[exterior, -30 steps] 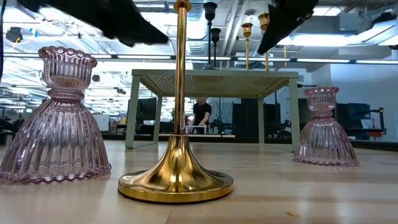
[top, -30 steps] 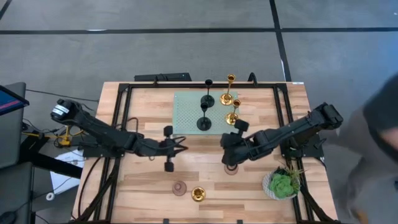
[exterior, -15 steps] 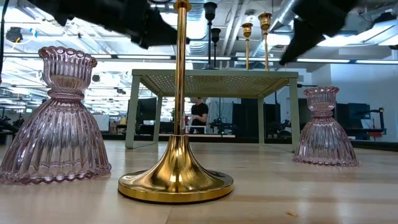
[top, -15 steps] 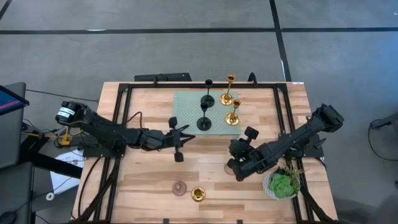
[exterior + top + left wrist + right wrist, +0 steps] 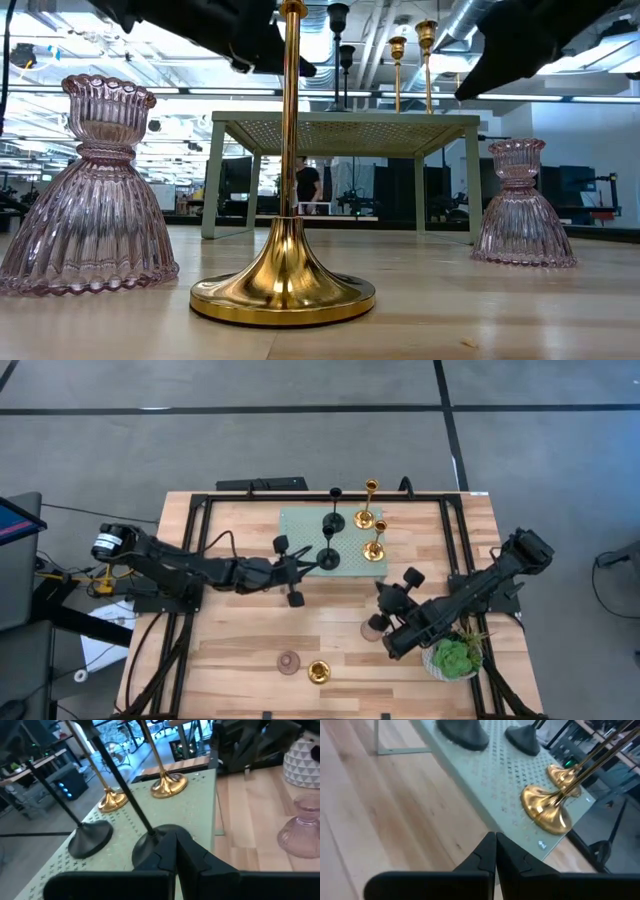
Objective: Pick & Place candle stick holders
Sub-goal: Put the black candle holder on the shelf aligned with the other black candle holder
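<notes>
Currently between picks: both arms empty. Left end effector [image 5: 300, 563] is clenched shut, hovering at the left edge of the green stand [image 5: 300, 520], just beside the near black holder [image 5: 327, 558]. Right end effector [image 5: 385, 592] is also clenched shut, over the worktop [image 5: 230, 650] near the right pink holder [image 5: 371, 629], holding nothing.

Placed on the stand: both black holders and two gold ones, far gold [image 5: 365, 517] and near gold [image 5: 373, 549]. Left on the worktop: near pink holder [image 5: 289, 662], gold holder [image 5: 319, 672] beside it, and the right pink one. The plant [image 5: 453, 657] at right isn't part of it.

My read: next is a push on the near black holder with the shut left gripper; the right arm is closest to the right pink one. To pick that later, it needs to open the fingers first, then drop over the neck.

Views: the overhead gives the layout and count. The low view shows that the stand is a raised platform on legs, and that the pink holders are ribbed glass, probably slippery. The left wrist view confirms shut fingers right at the black holder's base.
</notes>
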